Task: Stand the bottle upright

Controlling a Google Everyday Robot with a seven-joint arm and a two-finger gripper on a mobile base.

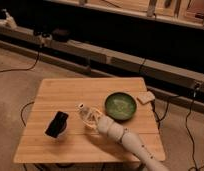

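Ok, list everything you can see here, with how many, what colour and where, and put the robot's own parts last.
table: one, light wood, centre of the view.
bottle: one, pale whitish with a white top, mid-table at the tool, top pointing up-left.
bowl: one, green, right part of the table.
black object: one, black, left front of the table.
tan block: one, pale tan, right table edge beside the bowl.
cables: several, dark, on the floor around the table.
shelf: one, long and low, behind the table.
arm: one, white, coming in from lower right.
tool: one, pale, at the bottle in mid-table.
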